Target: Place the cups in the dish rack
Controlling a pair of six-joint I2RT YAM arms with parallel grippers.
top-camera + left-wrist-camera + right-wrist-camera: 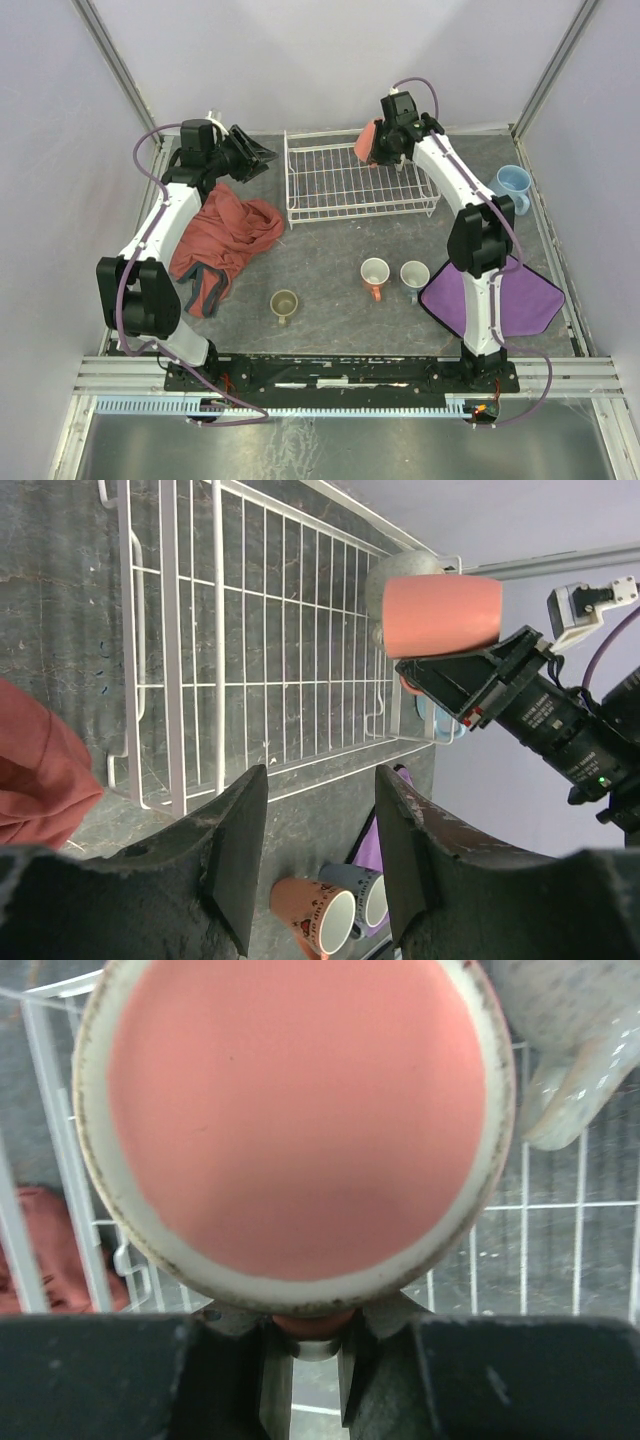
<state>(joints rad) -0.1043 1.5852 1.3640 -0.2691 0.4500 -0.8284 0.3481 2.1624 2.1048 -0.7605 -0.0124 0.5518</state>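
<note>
The right claw point(305, 1345) grips the salmon-orange mug point(295, 1110) over the back of the dish rack point(362, 212), near the middle of its length, a cream mug point(570, 1050) just beside it. The left claw point(318, 850) stands half open and empty, left of the rack. Well apart from both, the white-and-orange mug point(375, 273), grey-blue mug point(414, 275) and olive mug point(284, 304) sit on the tabletop point(330, 260).

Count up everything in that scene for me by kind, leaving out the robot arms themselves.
Cups: 6 (salmon cup, cream cup, light blue cup, white-and-orange cup, grey-blue cup, olive cup)
Cloths: 2 (red cloth, purple cloth)
Dish rack: 1
Total: 9
</note>
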